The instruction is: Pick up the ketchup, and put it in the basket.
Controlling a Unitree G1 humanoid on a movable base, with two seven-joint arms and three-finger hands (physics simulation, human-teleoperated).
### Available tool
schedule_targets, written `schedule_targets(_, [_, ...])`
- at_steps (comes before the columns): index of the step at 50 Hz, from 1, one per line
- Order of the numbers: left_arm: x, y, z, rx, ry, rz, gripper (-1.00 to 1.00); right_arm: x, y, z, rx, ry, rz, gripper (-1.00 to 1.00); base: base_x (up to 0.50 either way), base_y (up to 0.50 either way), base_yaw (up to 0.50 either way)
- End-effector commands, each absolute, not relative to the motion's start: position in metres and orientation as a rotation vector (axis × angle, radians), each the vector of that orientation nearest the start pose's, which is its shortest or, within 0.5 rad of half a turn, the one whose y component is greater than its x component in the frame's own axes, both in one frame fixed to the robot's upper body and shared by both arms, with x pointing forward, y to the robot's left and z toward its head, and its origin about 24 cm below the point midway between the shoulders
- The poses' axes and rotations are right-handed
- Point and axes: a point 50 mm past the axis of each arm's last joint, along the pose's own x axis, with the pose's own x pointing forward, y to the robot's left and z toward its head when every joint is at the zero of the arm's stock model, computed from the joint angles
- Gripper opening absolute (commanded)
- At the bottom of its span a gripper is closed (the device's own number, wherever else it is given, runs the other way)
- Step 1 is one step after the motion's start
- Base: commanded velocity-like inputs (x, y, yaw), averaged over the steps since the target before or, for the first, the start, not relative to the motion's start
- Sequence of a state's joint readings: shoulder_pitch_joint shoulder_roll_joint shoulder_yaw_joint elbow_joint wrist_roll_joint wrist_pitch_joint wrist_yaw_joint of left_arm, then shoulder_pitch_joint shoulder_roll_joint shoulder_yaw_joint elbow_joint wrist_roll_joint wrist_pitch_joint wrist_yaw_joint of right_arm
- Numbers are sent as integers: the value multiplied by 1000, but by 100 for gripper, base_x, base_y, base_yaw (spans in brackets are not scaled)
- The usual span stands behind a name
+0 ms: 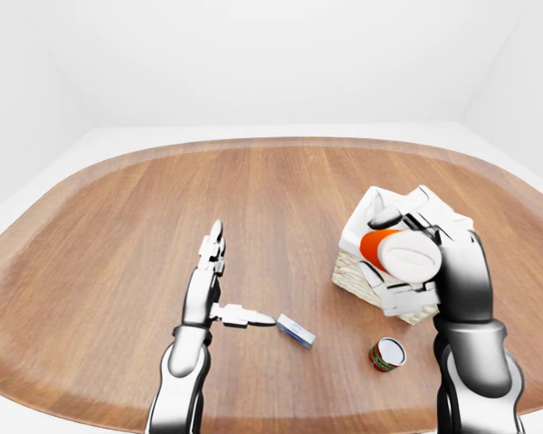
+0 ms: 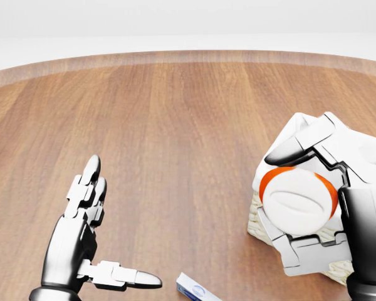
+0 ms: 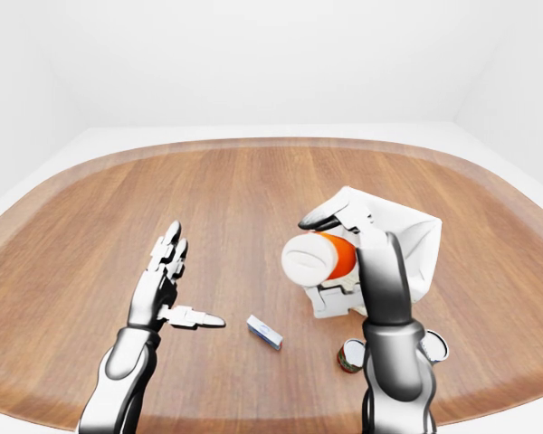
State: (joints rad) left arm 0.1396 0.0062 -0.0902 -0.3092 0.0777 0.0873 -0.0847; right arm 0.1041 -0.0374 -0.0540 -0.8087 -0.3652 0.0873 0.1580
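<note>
The ketchup (image 2: 299,199) is an orange-red bottle with a wide white cap, tipped so the cap faces the head camera. My right hand (image 3: 317,258) is shut on it, fingers (image 2: 301,145) over the top and thumb underneath. It hangs in the air before the left corner of the basket (image 1: 360,237), a wicker box lined with white cloth, and hides much of that basket in the head view. My left hand (image 1: 243,271) is open and empty, fingers straight and thumb stretched right, left of the basket above the wooden table.
A small white-and-blue box (image 1: 295,331) lies on the table just right of the left thumb. A red-and-green can (image 1: 387,354) sits below the basket beside my right forearm. The round wooden table (image 1: 118,235) ends in a curved edge at the top.
</note>
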Motion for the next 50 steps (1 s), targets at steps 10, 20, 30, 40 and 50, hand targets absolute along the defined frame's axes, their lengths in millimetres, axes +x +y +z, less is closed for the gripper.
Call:
schedule_targets(10, [225,133,70,76,-72,-130,100,207,-177,226,-903,-629,-93,-100,0,0,0])
schedule_targets(20, [225,132,72,77,-80,-133,100,239,-193,208,-1040,-432,-81,-100,0,0,0])
schedule_targets(30, [224,134,73,76,-85,-131,100,273,-217,191,-1145,-241,-89,-100,0,0,0])
schedule_targets(40, [225,134,72,76,-79,-130,100,298,-260,175,-1151,-82,-176,-100,0,0,0])
schedule_targets(50, [226,133,69,78,-74,-130,100,312,-275,163,-1195,15,-190,-100,0,0,0])
